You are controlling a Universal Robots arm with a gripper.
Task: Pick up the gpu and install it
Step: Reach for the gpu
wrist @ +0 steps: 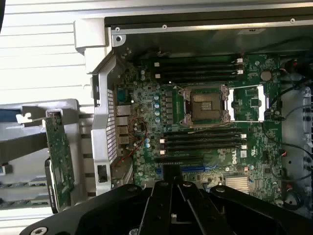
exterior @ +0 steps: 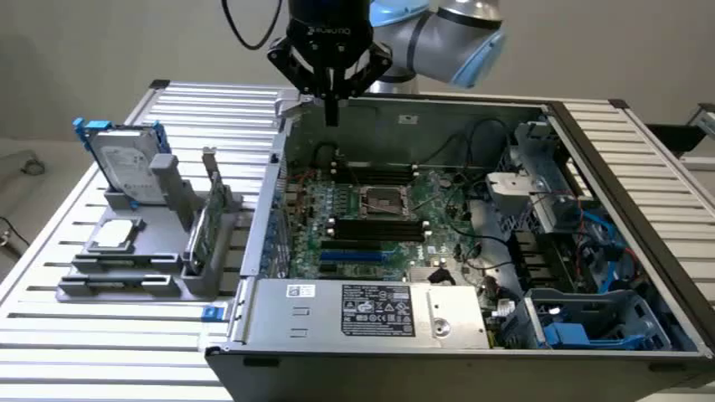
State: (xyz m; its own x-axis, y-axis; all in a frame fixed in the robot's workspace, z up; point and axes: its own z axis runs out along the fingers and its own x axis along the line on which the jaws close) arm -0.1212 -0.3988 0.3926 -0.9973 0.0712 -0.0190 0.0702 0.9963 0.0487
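The gpu [exterior: 211, 219] stands on edge in a grey holder [exterior: 134, 272] on the slatted table, at the exterior view's left of the open computer case [exterior: 335, 339]. Its green circuit board face [wrist: 59, 164] shows in the wrist view, with the silver bracket at one end. My gripper [exterior: 331, 115] hangs above the case's far wall, over the motherboard [exterior: 369, 219], well apart from the gpu. Its black fingers [wrist: 171, 188] are shut together with nothing between them.
A silver hard drive in a blue frame [exterior: 126, 163] stands in the same holder, and what looks like a CPU [exterior: 116, 235] lies flat beside it. Inside the case are the CPU socket [wrist: 203, 105], black memory slots [wrist: 200, 142], blue expansion slots [exterior: 352, 251], cables and a power supply [exterior: 369, 308].
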